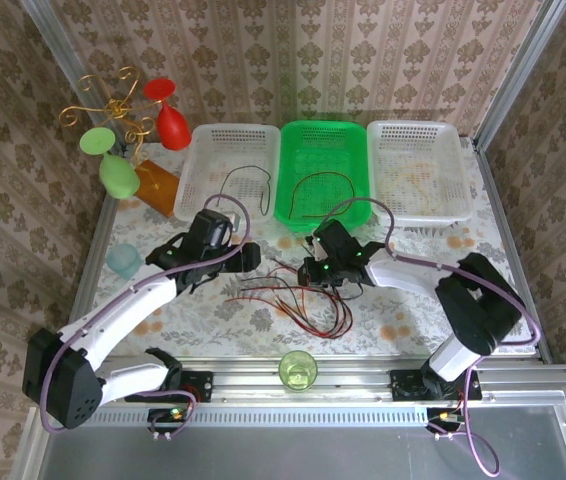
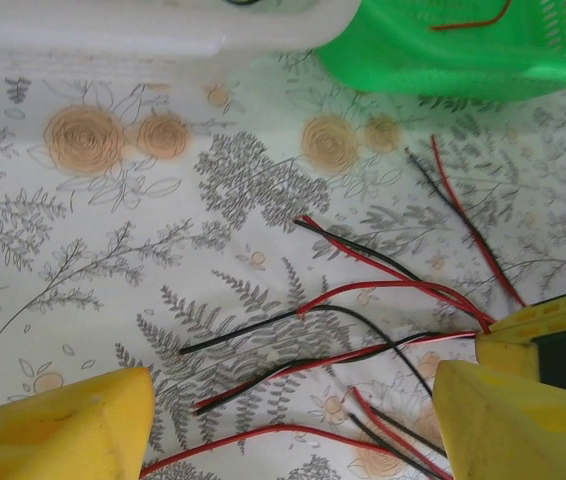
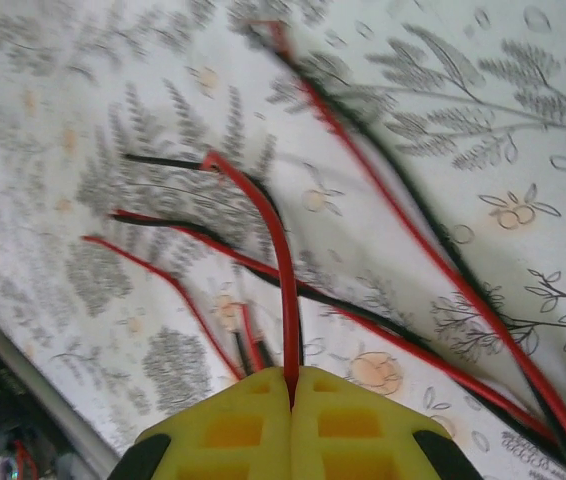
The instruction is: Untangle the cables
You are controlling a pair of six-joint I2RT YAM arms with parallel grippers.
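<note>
On the fern-printed tablecloth [image 2: 113, 200], between wallpapered walls [image 1: 293, 50], a red cable [image 3: 281, 260] is pinched by the right gripper [image 3: 291, 385]; the left gripper [image 2: 293, 420] is spread wide

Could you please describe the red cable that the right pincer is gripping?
The red cable is thin, smooth and looks plastic-coated. It is pinched between the shut yellow fingers of the right pincer, runs straight out from them, then bends sharply near a black strand. It passes over other red and black cables lying on the floral tablecloth.
</note>
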